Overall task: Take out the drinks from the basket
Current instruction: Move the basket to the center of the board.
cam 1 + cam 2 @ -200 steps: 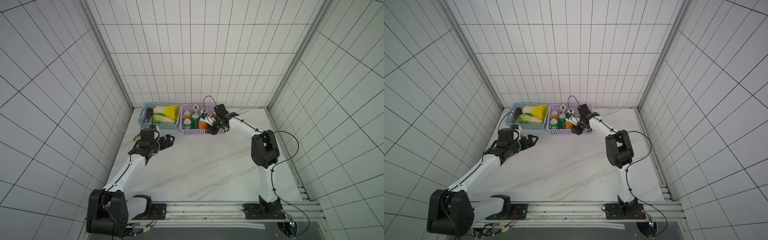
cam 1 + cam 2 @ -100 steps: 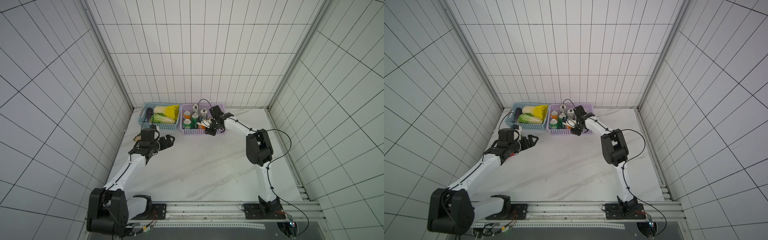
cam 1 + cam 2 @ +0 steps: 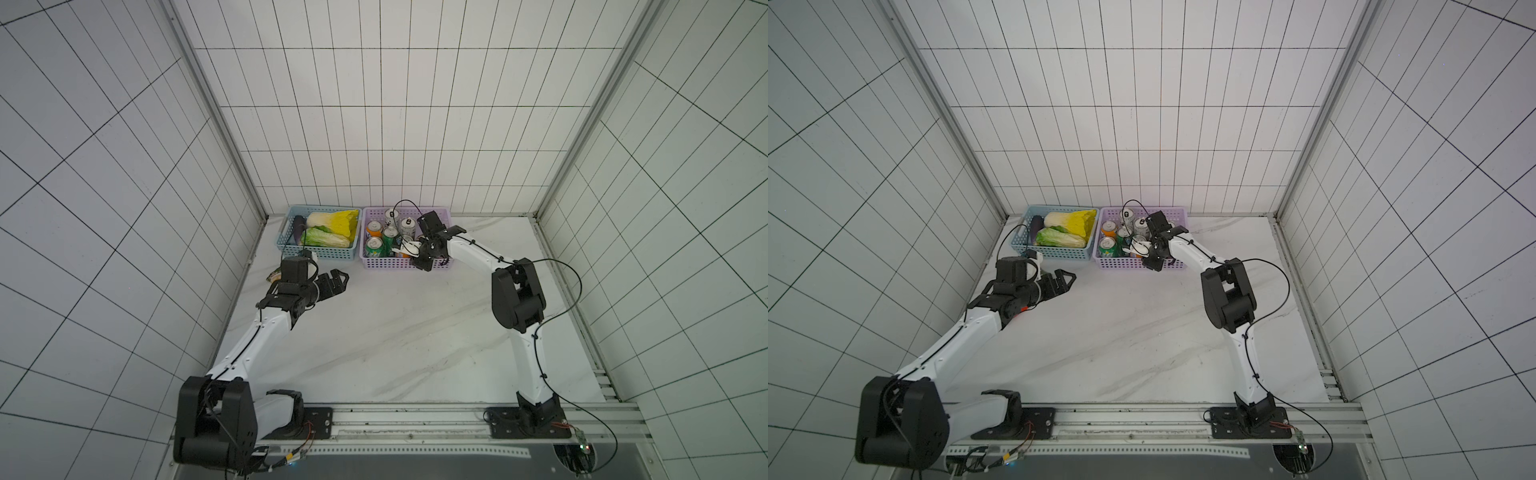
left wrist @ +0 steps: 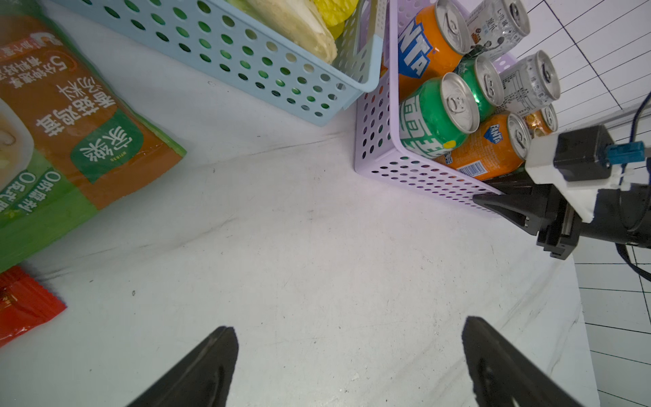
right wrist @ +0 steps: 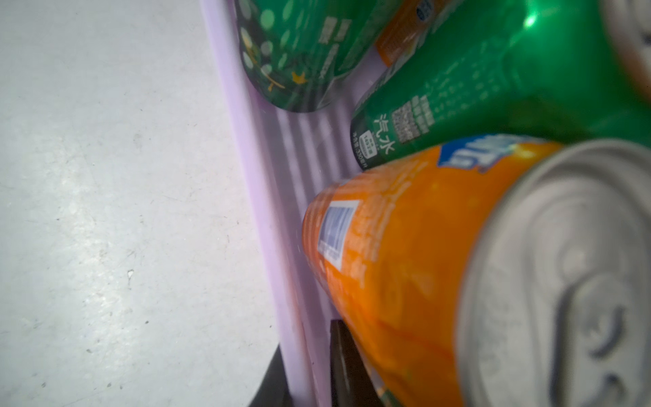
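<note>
Right gripper (image 4: 488,193) is clamped on the front wall of the shallow lilac perforated plastic basket (image 4: 373,141) (small metal drink cans (image 4: 440,112) crowded inside), probably bracing it; next, lift a can clear.

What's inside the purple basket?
Orange cans, green cans and silver-white cans, standing close together. The right gripper pinches the purple basket by its wall, and its wrist hides that end, so more cans may sit there unseen.

Blue basket (image 4: 229,60) holds cabbages (image 4: 299,24); snack packet (image 4: 70,123), red packet (image 4: 24,303) lie nearby
</note>
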